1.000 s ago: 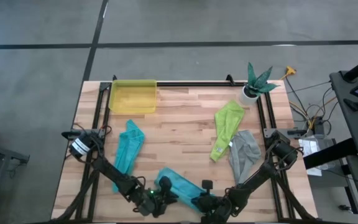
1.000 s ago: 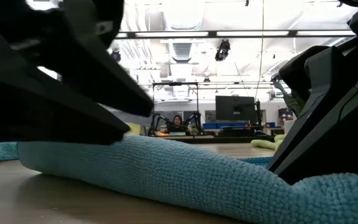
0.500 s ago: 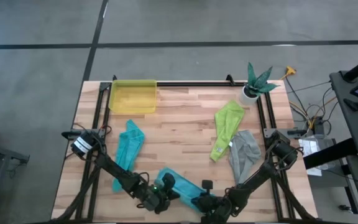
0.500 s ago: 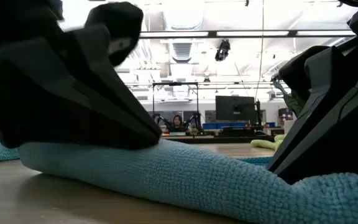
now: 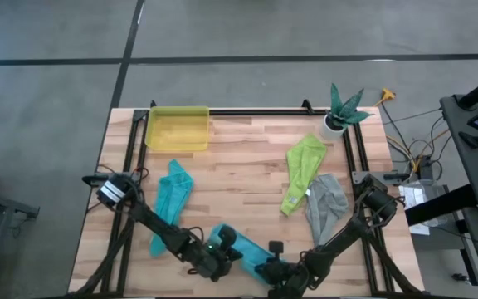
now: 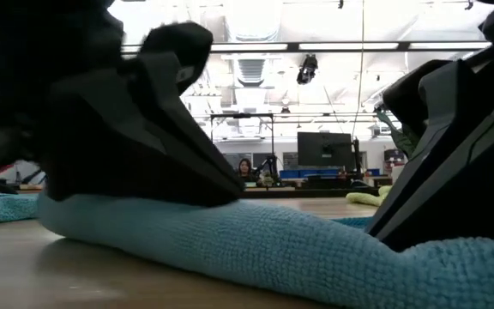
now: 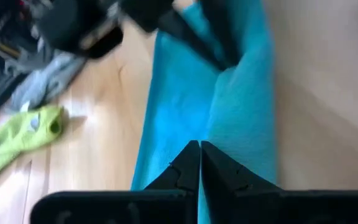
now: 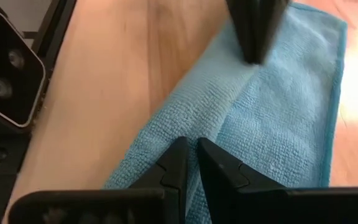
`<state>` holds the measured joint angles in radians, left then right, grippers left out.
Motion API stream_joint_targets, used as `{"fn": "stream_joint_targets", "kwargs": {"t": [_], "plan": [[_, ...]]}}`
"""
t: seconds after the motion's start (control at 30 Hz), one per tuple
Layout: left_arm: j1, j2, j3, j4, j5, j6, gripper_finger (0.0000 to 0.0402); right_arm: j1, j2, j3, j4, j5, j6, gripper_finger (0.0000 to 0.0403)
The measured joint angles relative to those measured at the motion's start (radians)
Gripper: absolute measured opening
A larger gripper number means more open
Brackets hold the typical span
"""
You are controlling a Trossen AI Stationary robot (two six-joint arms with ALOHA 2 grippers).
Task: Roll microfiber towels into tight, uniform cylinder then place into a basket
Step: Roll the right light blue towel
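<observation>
Both arms work the light blue towel point(image 5: 241, 247) lying at the worktop's point(image 5: 239, 166) near edge. The left gripper point(image 7: 199, 163) has its jaws pinched together on the fold, and the right gripper point(image 8: 192, 163) nips the opposite end with jaws almost closed. To roll well, both should probably hold the edge level and turn evenly. Four towels: light blue, teal point(image 5: 171, 195), lime green point(image 5: 301, 170), grey point(image 5: 325, 202). One yellow basket point(image 5: 177, 129), empty, at the far left corner.

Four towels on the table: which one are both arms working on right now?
The light blue towel at the near table edge, with the left gripper and right gripper shut on its fold. The teal, lime green and grey towels lie untouched farther back.
</observation>
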<state>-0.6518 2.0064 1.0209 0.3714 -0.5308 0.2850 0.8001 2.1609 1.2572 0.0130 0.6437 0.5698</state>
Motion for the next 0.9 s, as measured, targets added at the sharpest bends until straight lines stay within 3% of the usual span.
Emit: {"fn": "stream_joint_targets", "kwargs": {"t": [0.17,0.9], "plan": [[0.028,0.0,0.016,-0.067,0.018,-0.045,0.0,0.0,0.0,0.027,-0.002,-0.001,-0.04,0.0036],[0.031,0.004,0.015,-0.067,0.034,-0.069,0.0,-0.049,0.0,0.078,0.002,0.033,-0.185,0.0036]]}}
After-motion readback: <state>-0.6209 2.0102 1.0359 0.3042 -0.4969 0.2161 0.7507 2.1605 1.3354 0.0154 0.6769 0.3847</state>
